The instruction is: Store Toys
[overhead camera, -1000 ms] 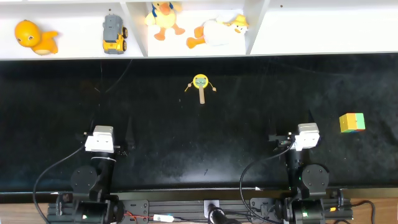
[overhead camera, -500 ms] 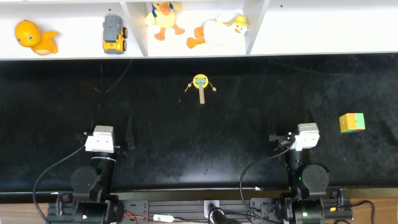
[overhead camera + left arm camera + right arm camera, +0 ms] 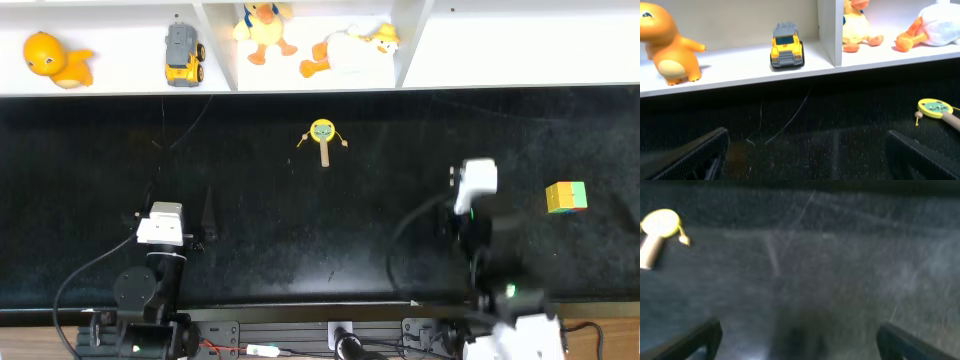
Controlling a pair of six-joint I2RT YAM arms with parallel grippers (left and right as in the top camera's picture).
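Out on the black mat [image 3: 250,250], well apart from each other: a rattle [image 3: 322,138] near the shelf [image 3: 500,60], and a cube [image 3: 565,197] off by the right edge. Already on the shelf: dino [image 3: 55,58], truck [image 3: 184,55], duck [image 3: 264,30], plush [image 3: 350,50]. Right gripper [image 3: 795,342] spread wide, holding nothing, raised over bare mat somewhere between the two loose toys, with the rattle at the edge of its wrist view. Left gripper [image 3: 805,160] likewise spread and carrying nothing, raised near its base, facing the bay with the truck. Probably the reach for a first toy, so little of the job done. Hard to tell the target yet; pick one toy and commit. For the rattle: come down over the tan handle [image 3: 324,155] rather than the round head, turn the wrist to straddle the handle across its width, and mind the two little beads [image 3: 345,143] on strings, likely to swing or snag. For the cube: square the fingers to two opposite flat faces, drop low enough for a mid-height grip, and close gently, to avoid a corner hold and a likely twist-out. Keep the fingers apart until right down at the mat. Lift straight up before heading for the shelf, clear the front lip, and let go only well inside a bay, away from toys already parked there.
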